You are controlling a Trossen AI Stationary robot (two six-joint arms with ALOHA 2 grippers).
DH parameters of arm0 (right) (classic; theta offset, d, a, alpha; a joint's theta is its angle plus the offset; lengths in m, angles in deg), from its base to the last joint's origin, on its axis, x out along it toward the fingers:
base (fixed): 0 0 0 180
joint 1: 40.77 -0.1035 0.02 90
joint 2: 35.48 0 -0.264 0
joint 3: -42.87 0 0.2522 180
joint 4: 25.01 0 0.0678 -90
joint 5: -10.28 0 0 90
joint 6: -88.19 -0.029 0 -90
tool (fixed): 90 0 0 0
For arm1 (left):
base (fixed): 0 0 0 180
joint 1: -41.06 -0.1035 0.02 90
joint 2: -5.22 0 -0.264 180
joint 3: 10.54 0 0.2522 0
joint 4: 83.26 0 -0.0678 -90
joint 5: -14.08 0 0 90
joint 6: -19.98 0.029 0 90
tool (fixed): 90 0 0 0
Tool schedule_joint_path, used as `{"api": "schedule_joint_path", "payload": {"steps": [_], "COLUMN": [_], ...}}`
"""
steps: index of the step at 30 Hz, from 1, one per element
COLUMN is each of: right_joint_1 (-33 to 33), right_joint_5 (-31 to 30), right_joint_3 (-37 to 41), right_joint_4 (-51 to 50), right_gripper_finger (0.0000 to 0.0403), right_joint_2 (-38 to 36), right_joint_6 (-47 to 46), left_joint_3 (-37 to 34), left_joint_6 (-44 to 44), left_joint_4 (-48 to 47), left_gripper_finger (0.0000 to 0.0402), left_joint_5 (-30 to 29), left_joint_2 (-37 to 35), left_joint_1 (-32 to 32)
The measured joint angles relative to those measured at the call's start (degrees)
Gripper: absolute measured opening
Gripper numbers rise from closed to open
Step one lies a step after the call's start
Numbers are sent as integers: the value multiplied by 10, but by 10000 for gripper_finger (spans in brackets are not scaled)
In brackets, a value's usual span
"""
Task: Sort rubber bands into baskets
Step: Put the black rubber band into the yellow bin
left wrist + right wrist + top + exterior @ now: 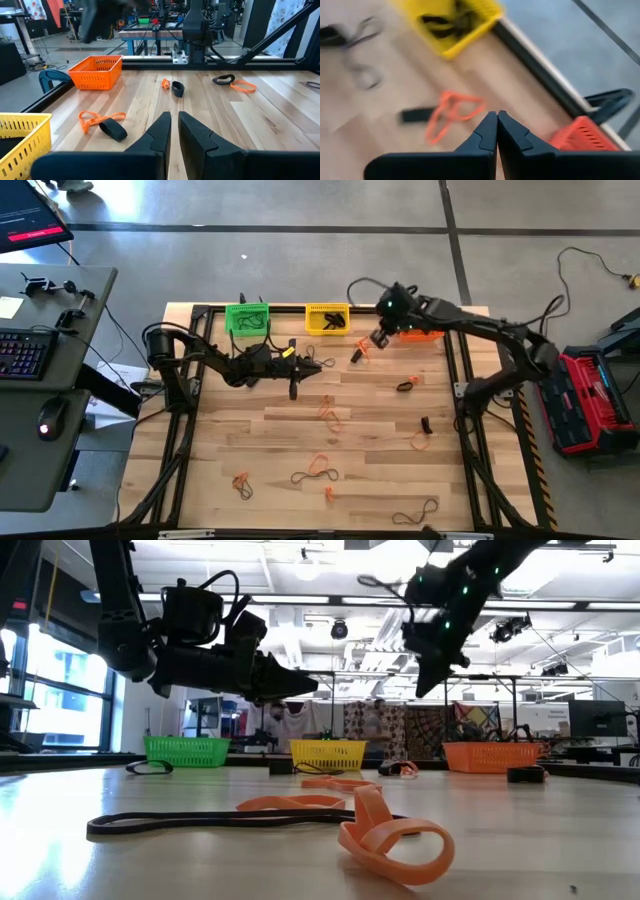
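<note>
Two arms raised over the table, left end effector (325,364) nearly closed, right end effector (378,338) closed, both empty.

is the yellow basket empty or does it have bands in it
Not empty: the yellow basket holds dark rubber bands, seen in the right wrist view.

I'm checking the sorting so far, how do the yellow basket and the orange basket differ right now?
The yellow basket holds dark bands; nothing shows inside the orange basket. From above, the yellow basket is in full view, while the right arm covers much of the orange basket. Both are lattice baskets of like size along the table's far edge.
</note>
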Motion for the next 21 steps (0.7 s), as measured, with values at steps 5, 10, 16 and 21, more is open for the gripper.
{"api": "schedule_joint_path", "payload": {"steps": [5,10,16,21], "right_joint_1": [-91,-175,-250,-287], "right_joint_5": [-3,-24,-21,-1], "right_joint_3": [0,0,32,140], "right_joint_4": [-32,-63,-74,-3], "right_gripper_finger": [0,0,0,0], "right_joint_2": [-25,-34,-41,-75], "right_joint_6": [-26,-59,-90,-143], "left_joint_3": [0,0,0,0], "left_joint_6": [5,9,10,10], "left_joint_4": [-3,-9,-18,-17], "left_gripper_finger": [25,25,25,25], "left_joint_5": [0,0,0,0], "left_joint_2": [0,0,0,0], "left_joint_1": [0,0,0,0]}}
